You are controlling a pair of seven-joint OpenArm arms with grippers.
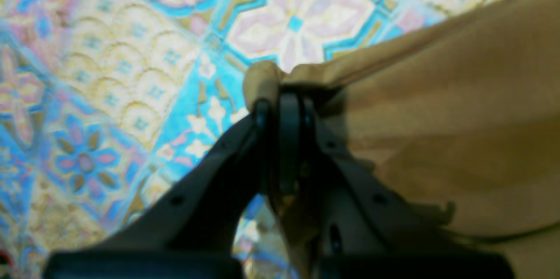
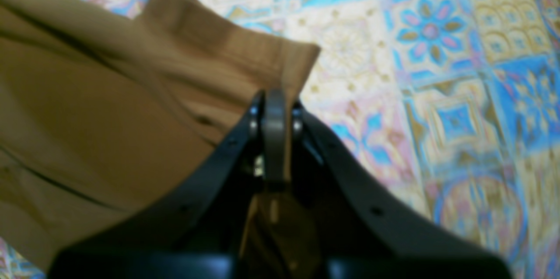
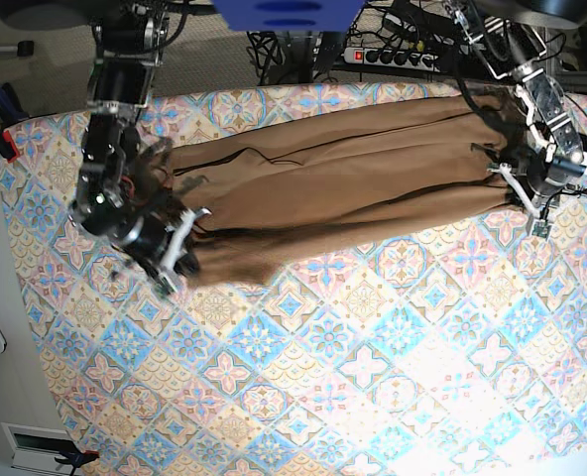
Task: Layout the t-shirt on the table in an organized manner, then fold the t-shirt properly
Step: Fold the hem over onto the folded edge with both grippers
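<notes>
t-shirt point(image 3: 343, 169): plain tan-brown | table point(image 3: 323, 377): blue, pink, peach, cream floral diamond tiles | fingers point(image 1: 262, 110): black

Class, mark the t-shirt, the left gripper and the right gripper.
t-shirt point(image 3: 343, 178), base view, middle of the stretched cloth.
left gripper point(image 1: 282, 99), left wrist view, fingertips pinching the hem.
right gripper point(image 2: 274, 97), right wrist view, fingertips pinching the edge.

No readable text, label, brand or number anywhere; only patterns

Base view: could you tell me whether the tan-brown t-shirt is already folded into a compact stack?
No, the tan-brown cloth t-shirt hangs stretched long between the left gripper and right gripper.
</notes>
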